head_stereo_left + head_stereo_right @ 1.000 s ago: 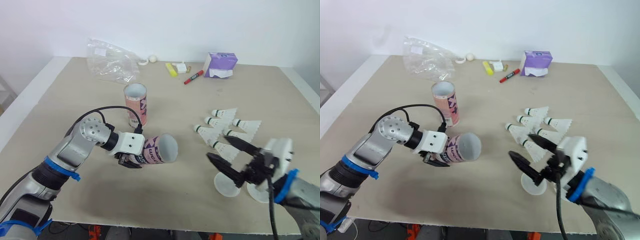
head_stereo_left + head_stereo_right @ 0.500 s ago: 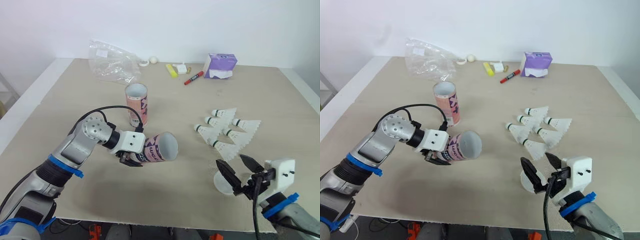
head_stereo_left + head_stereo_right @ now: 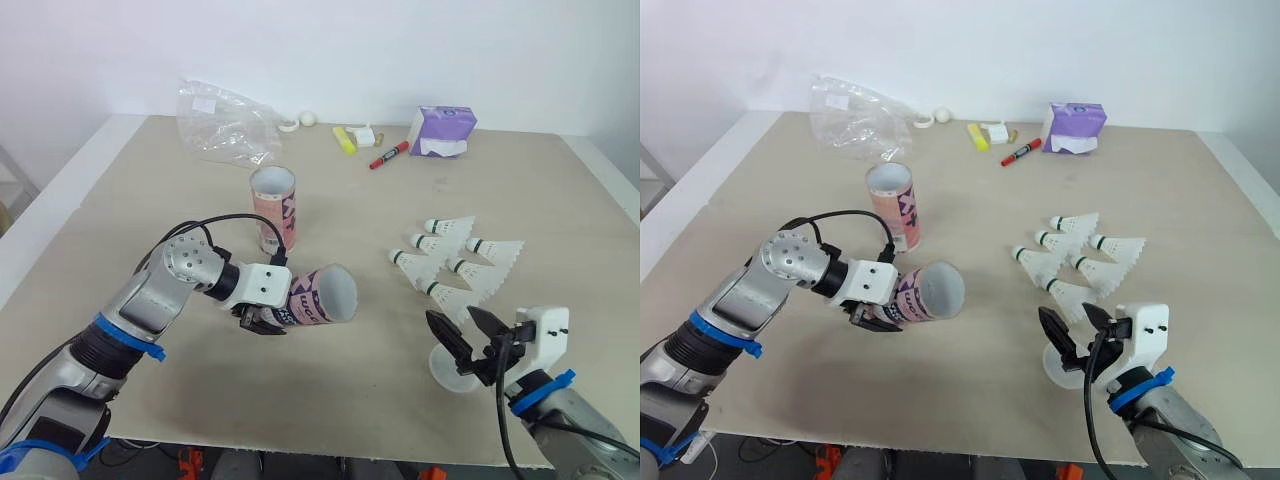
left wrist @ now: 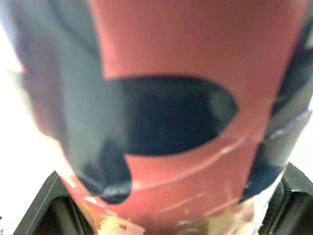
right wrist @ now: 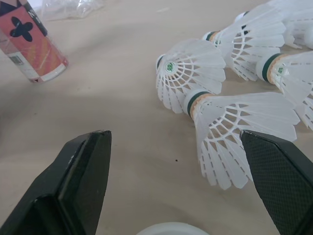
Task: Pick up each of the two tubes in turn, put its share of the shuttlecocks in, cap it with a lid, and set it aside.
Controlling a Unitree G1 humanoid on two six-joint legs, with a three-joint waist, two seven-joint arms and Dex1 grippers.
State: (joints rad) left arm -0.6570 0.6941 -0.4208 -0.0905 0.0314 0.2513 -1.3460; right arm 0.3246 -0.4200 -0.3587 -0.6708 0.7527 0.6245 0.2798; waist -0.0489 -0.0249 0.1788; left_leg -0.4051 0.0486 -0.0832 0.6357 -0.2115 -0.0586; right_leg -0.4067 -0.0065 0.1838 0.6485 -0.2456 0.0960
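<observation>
Since the earlier frames, our right gripper (image 3: 452,318) has drawn back toward the table's (image 3: 500,190) front edge. It hangs wide open and empty above a white lid (image 3: 452,368). Six shuttlecocks (image 3: 455,262) lie just beyond it. The nearest shuttlecock (image 5: 234,127) lies crosswise to the fingers, cork toward the held tube (image 3: 322,296). Our left gripper (image 3: 268,315) clamps that tube tilted up, mouth facing the shuttlecocks. The right arm is nearer.

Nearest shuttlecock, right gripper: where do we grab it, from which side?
Probably the cork end by the green band of the nearest shuttlecock: narrow and firm, while the flared skirt would crush. It lies on its side, so bring the open right gripper down from above, fingers across its axis.
</observation>
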